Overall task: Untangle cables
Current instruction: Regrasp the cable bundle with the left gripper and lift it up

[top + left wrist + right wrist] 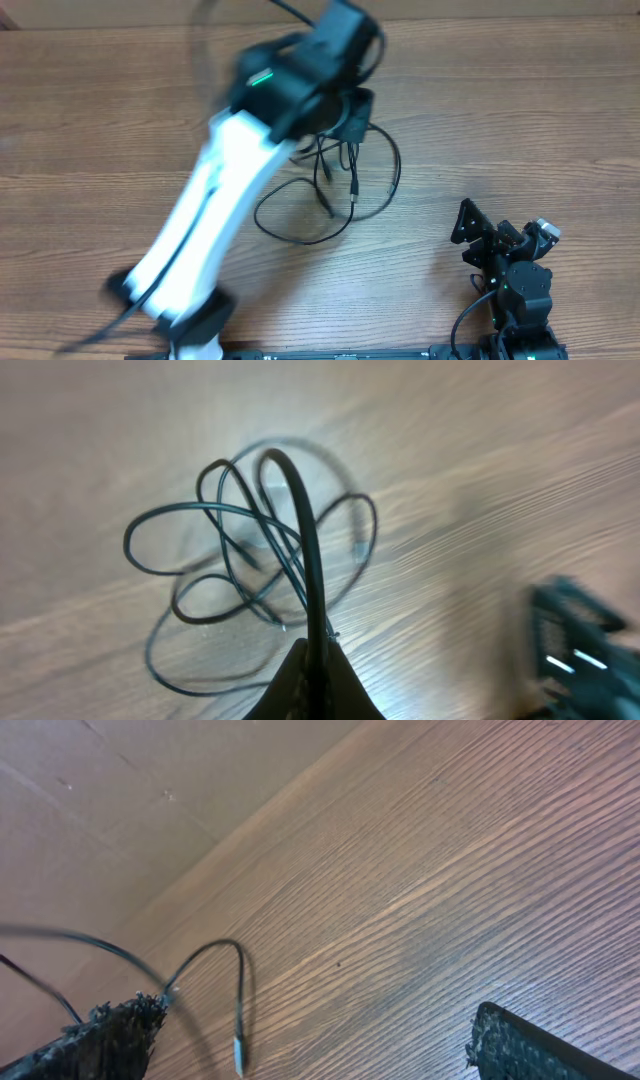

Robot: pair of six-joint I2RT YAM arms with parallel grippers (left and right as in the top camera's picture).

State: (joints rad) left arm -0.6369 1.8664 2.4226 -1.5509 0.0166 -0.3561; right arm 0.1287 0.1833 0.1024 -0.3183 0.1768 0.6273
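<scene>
Over the middle of the wooden table [520,100], the left gripper [318,652] is seen with its fingers [300,685] pressed together on 1 strand of the cables [250,550], which stands up from the pinch in a tall arch. Much of the rest of the cables hangs in the air beneath as several overlapping loops, with 2 plug ends [354,190] pointing toward the near edge. The right gripper [318,1025] is parked near the right front corner, well apart from the tangle, its fingers [100,1040] spread wide with nothing between them. 1 of the cables is seen beside 1 finger in its wrist view, probably only in the background.

The step in hand is judged to be drawing 1 strand clear of the tangle. It is best done slowly and straight up, so that the crossings can be watched as they slide. If the whole bundle comes up together, the pull should be eased. The loose loops would need to be pinned by the right gripper, and plug ends should be led out last, since snagging is likely.
</scene>
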